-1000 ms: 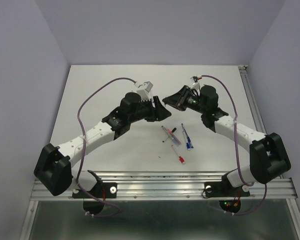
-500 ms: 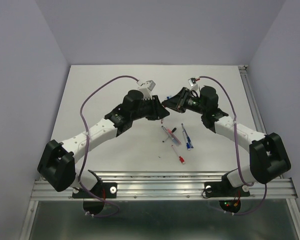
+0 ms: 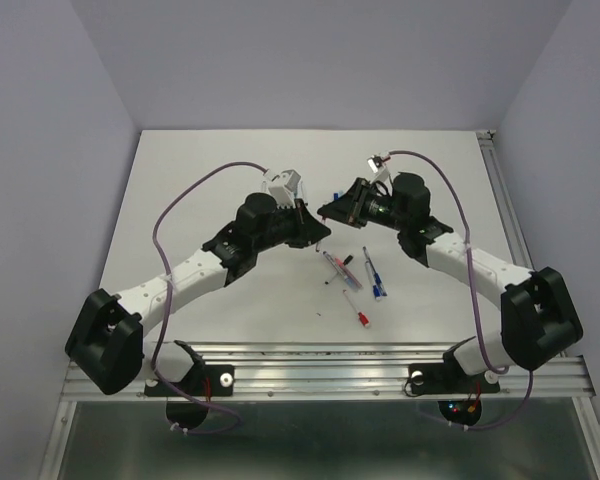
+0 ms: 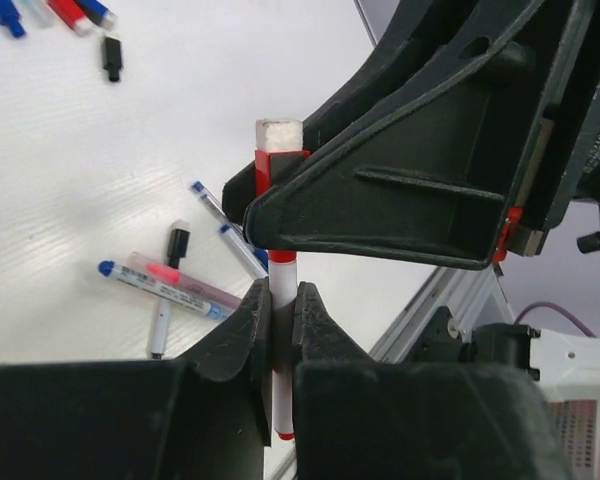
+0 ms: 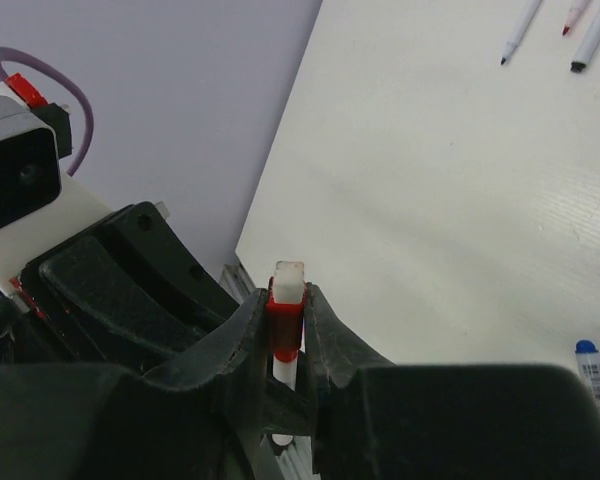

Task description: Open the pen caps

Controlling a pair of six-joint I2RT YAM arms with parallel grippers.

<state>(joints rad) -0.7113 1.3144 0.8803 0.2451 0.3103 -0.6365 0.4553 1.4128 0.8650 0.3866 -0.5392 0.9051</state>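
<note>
Closest to the arms in the top view, a small bunch of pens (image 3: pixel 352 282) is lying on the white surface (image 3: pixel 200 190), at about 5 o'clock from where the two grippers are meeting. A short pen with a red end (image 3: pixel 359 314) is sitting nearest, at the 6 o'clock end of the bunch. In the left wrist view, a little black cap (image 4: pixel 111 57) is lying loose on the surface at 11 o'clock. Some blue and red bits are lying beside it in the corner, and I cannot tell if they are caps or pens.

Farther in, the left gripper (image 4: pixel 277 305) is clenched on a white pen (image 4: pixel 282 275), pinching the middle of its barrel and holding it up off the surface. The pen is standing straight up in that view, with its red tip pointing to 6 o'clock. Just past it, the right gripper (image 5: pixel 286 310) is squeezing the red cap (image 5: pixel 285 322) at the other end of the same pen. The cap is still sitting on the pen, and a white plug is poking out of its top toward 12 o'clock. The two grippers are very close together
</note>
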